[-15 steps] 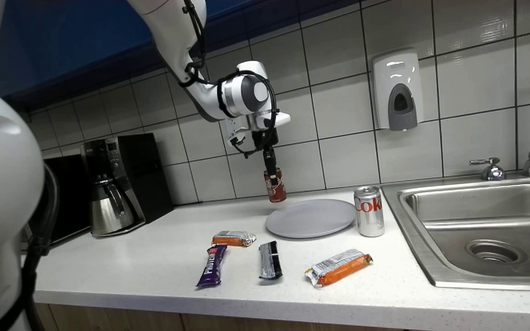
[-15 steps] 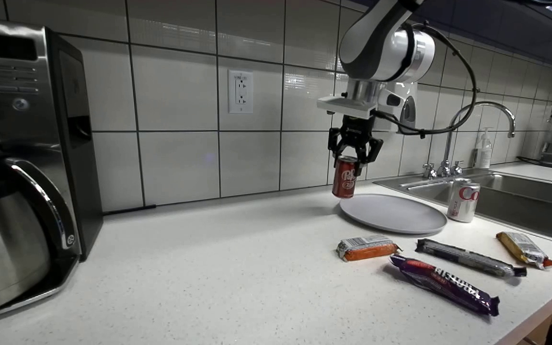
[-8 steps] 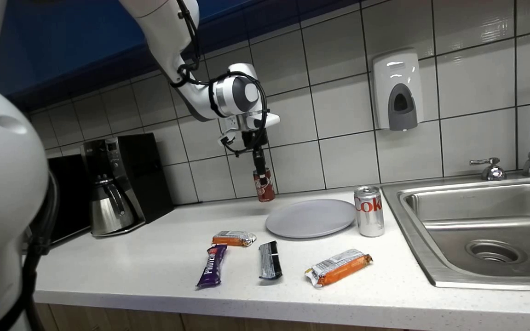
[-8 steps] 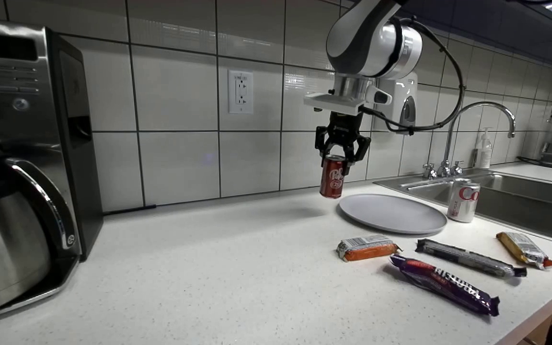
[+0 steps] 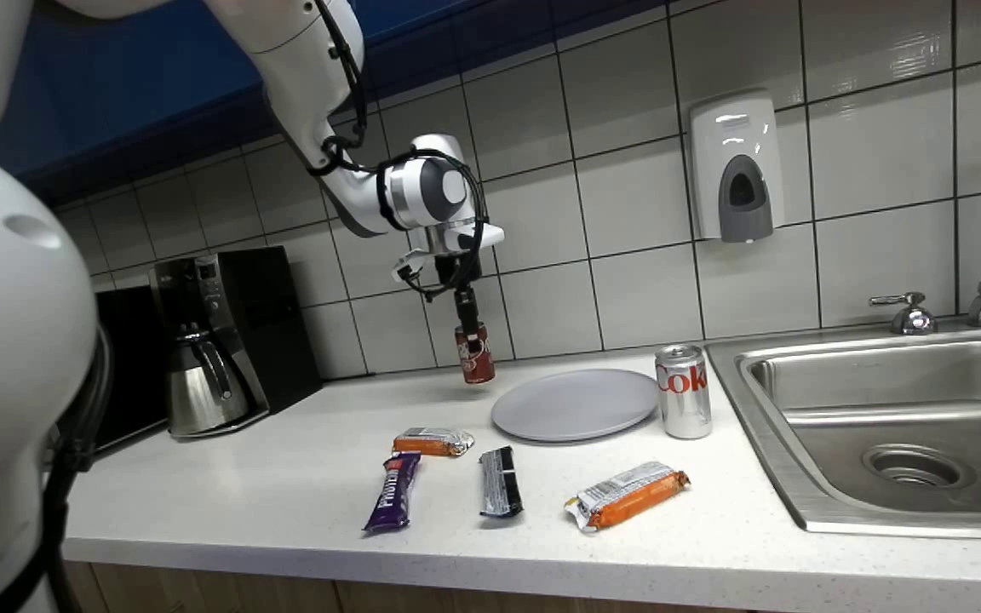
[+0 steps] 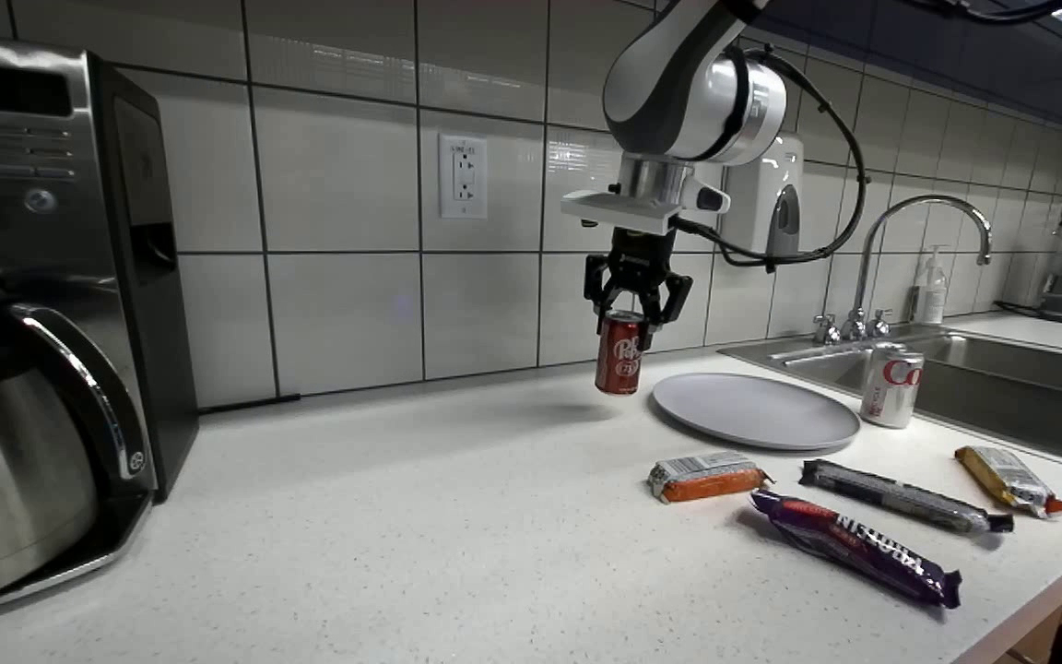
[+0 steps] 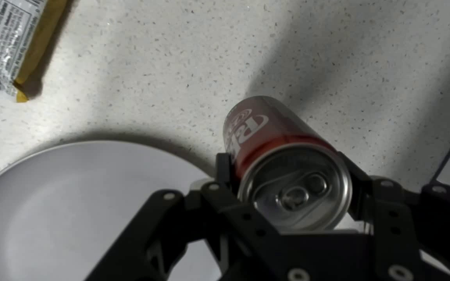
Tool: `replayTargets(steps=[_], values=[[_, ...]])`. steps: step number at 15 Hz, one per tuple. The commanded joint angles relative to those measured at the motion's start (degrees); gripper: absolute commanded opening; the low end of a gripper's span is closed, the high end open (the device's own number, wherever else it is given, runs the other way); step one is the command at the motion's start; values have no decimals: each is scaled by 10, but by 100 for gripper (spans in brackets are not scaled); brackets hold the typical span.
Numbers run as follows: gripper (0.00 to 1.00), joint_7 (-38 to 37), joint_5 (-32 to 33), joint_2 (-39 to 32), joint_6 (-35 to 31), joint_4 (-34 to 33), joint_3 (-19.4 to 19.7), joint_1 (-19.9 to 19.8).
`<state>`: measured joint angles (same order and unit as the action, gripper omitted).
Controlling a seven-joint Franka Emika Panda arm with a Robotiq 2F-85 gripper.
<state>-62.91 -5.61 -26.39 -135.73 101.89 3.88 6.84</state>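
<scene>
A red Dr Pepper can (image 6: 619, 371) is held upright by my gripper (image 6: 625, 334) a little above the white counter. In the wrist view the black fingers (image 7: 224, 168) press on opposite sides of the can (image 7: 258, 121) near its silver lid. The can also shows in an exterior view (image 5: 477, 368), where the gripper (image 5: 471, 335) is partly seen edge-on. A grey round plate (image 6: 761, 420) lies beside the can, apart from it, and also shows in the wrist view (image 7: 65, 222). A silver Diet Coke can (image 6: 892, 392) stands at the plate's far side from my gripper.
An orange bar (image 5: 433, 441), a purple protein bar (image 5: 393, 494), a black bar (image 5: 501, 483) and another orange bar (image 5: 629, 496) lie in front of the plate. A coffee maker (image 5: 239, 336), a sink (image 5: 763, 460) and a tiled wall (image 6: 342, 314) bound the counter.
My gripper and the held red can have moved left in both exterior views, away from the plate, and lowered slightly over the last half second. The other things have not moved.
</scene>
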Motion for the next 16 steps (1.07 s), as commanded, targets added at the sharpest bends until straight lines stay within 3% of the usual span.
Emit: replayTargets(steps=[1,12,13,16], values=[[39,10,6,-16,23,-29,-4,-1],[39,14,5,-44,28,-42,-3,2],[89,12,6,-43,35,-43,-2,3],[100,17,9,-35,45,-43,-2,2]])
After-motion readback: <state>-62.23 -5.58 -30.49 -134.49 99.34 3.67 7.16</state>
